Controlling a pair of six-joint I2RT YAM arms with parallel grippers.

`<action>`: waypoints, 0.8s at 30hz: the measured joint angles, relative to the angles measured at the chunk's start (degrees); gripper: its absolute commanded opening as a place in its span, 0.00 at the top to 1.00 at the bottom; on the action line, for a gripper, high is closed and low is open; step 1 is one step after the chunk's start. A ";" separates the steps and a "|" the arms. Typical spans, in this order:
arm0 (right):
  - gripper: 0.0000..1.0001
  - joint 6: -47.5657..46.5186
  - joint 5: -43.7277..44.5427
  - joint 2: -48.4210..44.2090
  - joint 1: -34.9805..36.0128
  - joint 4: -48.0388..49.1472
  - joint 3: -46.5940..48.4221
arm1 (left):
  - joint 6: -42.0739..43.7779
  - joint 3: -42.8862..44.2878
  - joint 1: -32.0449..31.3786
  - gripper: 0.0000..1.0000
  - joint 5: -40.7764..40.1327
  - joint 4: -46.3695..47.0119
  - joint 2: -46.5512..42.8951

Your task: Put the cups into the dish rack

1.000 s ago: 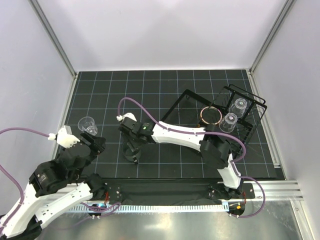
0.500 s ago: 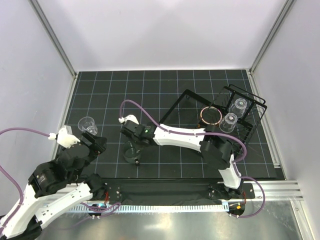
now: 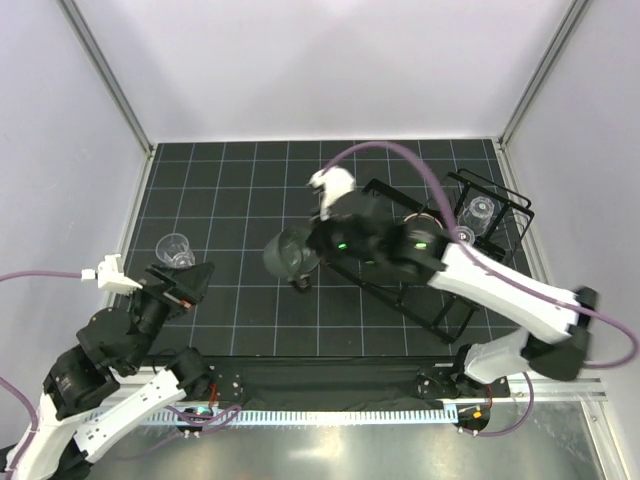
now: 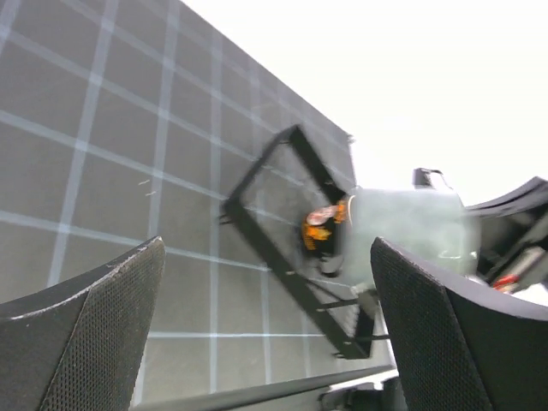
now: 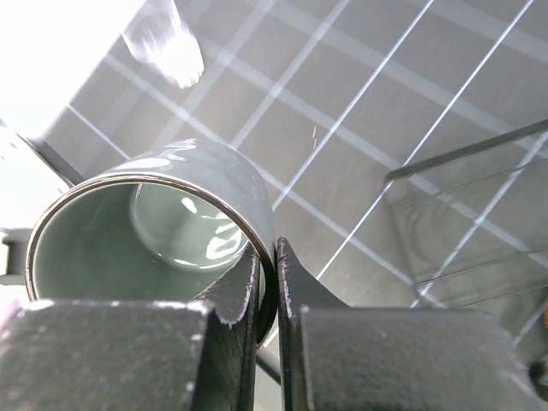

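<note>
Two clear cups [image 3: 482, 210] sit in the rack [image 3: 500, 193] at 3 o'clock. The right gripper [image 5: 267, 257] pinches a grey cup [image 5: 154, 223] in the air beside the rack. The left gripper [image 4: 267, 244] is wide apart near a lone cup [image 3: 176, 248] at 9 o'clock, not yet loaded.

Left gripper [image 4: 267, 257]: two dark mesh-textured fingers [image 4: 94, 334] at lower corners, set wide apart, nothing between. Beyond: black mat [image 4: 111, 145] with pale grid lines. Centre: dish rack [image 4: 257, 171], black wire frame, blurred. Inside frame: mug [image 4: 318, 235], orange print showing. Beside it, right: grey-green cup [image 4: 402, 227], blurred, against black parts of right arm [image 4: 514, 231].
</note>
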 measured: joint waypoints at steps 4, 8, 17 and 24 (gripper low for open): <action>0.96 -0.52 -1.95 -11.21 -4.96 -1.22 -0.79 | 3.32 -0.94 0.00 0.02 4.37 7.72 3.28; 0.96 -0.90 -6.93 -19.63 -13.03 -2.75 -1.88 | 6.38 -0.94 0.00 0.05 11.96 15.91 13.38; 0.96 3.34 -19.17 -33.70 -20.68 -0.22 -14.49 | 8.68 -3.52 0.00 0.13 37.40 39.91 31.54; 0.96 5.40 -20.22 -39.98 -20.76 3.78 -19.91 | 1.27 -10.95 -0.79 0.17 48.41 60.30 36.41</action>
